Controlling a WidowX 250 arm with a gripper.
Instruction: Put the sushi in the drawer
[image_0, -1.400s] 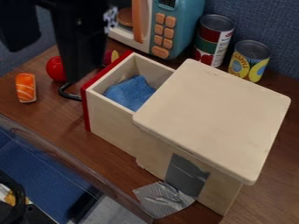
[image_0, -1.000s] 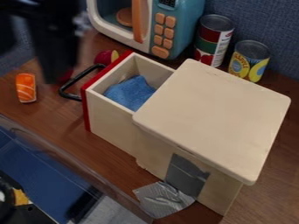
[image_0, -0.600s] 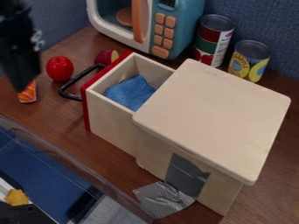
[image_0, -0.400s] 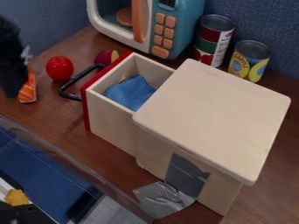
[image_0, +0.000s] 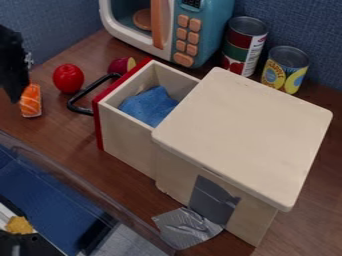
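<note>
Cabinet (image_0: 244, 135): pale wood, smooth, matt top. Drawer (image_0: 127, 133): matching bare wood; front painted red. Cloth (image_0: 149, 106) inside: blue, soft, textured. Desk (image_0: 73, 145): brown wood-grain finish, low sheen. Cans (image_0: 244, 45): metal rims, printed labels. Tape (image_0: 187, 227) at desk's front edge: silvery, creased, glossy.

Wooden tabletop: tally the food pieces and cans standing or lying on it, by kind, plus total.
Sushi: 1
Red round fruit or vegetable: 1
Purple piece, partly hidden behind the drawer front: 1
Cans: 2, the taller can and the shorter can
Total: 5
</note>
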